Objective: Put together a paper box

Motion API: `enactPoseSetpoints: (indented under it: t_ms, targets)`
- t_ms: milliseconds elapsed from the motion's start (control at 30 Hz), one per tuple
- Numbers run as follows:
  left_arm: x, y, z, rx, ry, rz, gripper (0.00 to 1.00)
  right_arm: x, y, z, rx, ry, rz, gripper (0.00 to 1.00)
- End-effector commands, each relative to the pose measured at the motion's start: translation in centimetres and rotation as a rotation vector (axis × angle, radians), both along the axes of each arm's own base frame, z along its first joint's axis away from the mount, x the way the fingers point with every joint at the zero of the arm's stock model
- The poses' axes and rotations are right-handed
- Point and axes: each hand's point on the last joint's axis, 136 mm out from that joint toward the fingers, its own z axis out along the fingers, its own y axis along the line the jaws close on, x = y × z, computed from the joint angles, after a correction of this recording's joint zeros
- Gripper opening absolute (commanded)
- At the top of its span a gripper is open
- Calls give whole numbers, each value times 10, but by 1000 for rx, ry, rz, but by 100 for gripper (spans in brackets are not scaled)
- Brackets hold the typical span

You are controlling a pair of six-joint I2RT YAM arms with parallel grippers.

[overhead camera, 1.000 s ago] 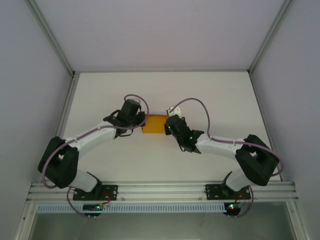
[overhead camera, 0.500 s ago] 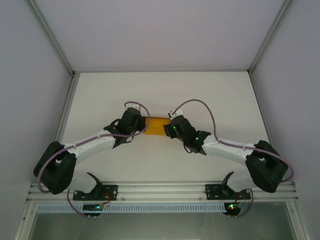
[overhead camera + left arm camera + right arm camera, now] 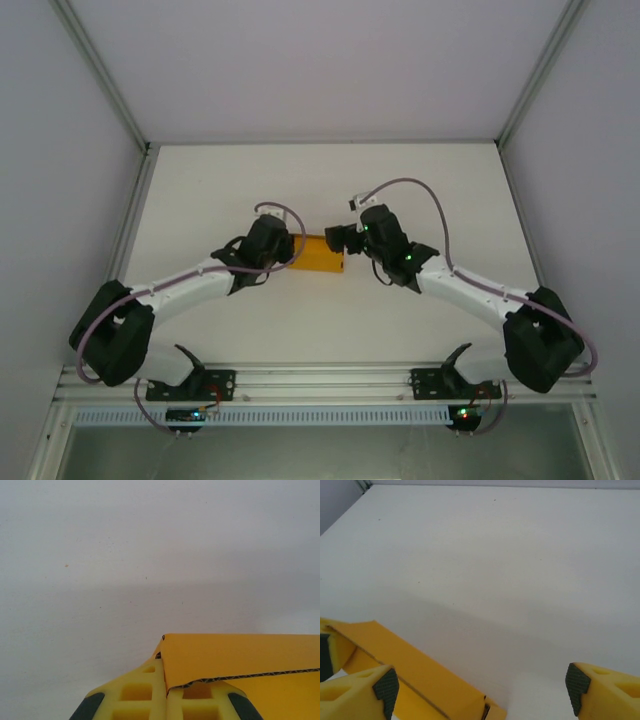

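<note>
Pinching paper box (image 3: pixel 322 254) edge with clamped left gripper (image 3: pixel 166 692) | leaving right gripper (image 3: pixel 480 682) spread wide, empty | risking one-sided hold twisting card loose

1. From the left wrist, the paper box (image 3: pixel 240 655) runs off the right and bottom edges, so its full outline cannot be told.
2. The left gripper (image 3: pixel 166 682), pinched on the card's edge, has its fingers (image 3: pixel 142 700) cut off at the bottom edge.
3. From the right wrist, both fingers (image 3: pixel 360 690) of the right gripper (image 3: pixel 481 682) are cut off at the bottom edge, as is the box's near part.
4. From above, the box's left end lies hidden beneath the left wrist, and its flaps are too small to make out.
</note>
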Motion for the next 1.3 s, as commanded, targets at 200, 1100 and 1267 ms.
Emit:
enactPoseSetpoints:
  t_ms: [200,1100,1267]
  targets:
    - [-63,24,-66,233,323,-137,5,-7,-1,-61,-9,262,6,81]
    - [-27,11,41,-110,283,-135,77,-39,-28,-132,4,446,-142,66]
    - [2,6,44,-223,284,-123,75,-40,-29,-135,11,458,-150,66]
